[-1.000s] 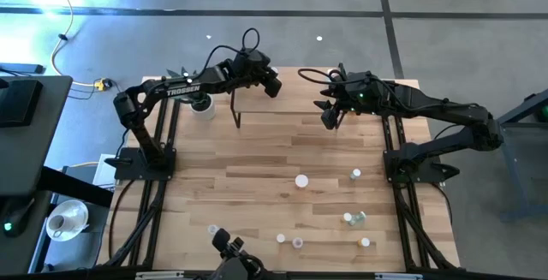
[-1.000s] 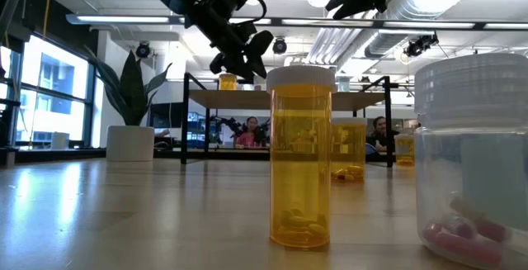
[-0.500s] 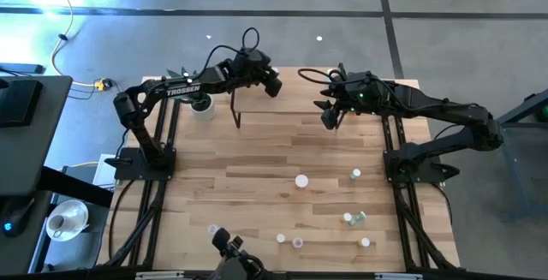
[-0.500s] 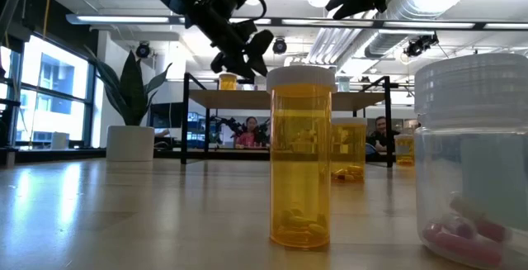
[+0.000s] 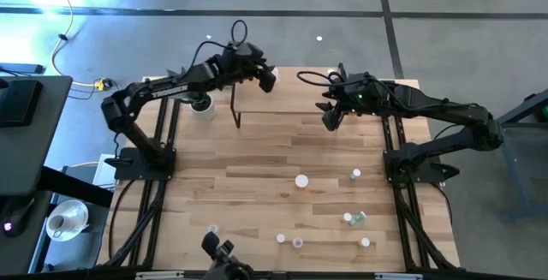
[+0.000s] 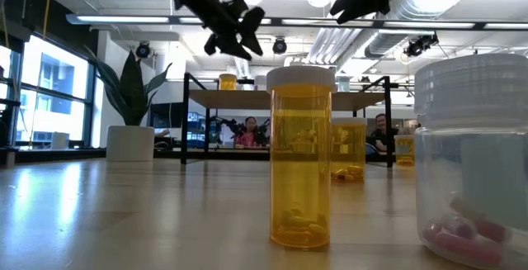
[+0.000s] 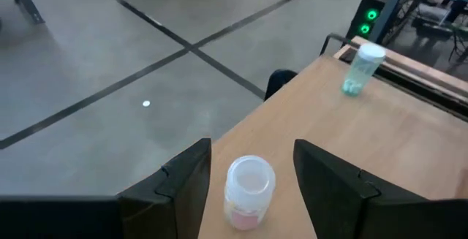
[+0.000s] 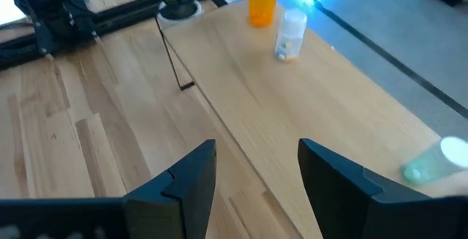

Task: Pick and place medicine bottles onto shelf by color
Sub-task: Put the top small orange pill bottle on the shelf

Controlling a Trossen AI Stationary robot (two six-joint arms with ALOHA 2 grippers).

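Now, on the shelf (image 8: 292,122), a pale, smooth wood board on thin black legs at the tabletop's (image 5: 257,186) far edge, stand an orange bottle (image 8: 262,4), a clear white-capped bottle (image 8: 289,31) beside it, and a pale green one (image 8: 435,162) well apart. The clear cylinder, with pink contents (seen from the left wrist), sits between the left gripper's (image 7: 252,177) dark fingers, which stand apart from it and hold nothing. The right gripper (image 8: 256,173) hangs over the shelf's other end, fingers parted and empty. More small round bottles are scattered on the near planks: an amber ribbed-cap bottle (image 6: 300,156) stands upright, a clear one (image 6: 474,163) beside it.
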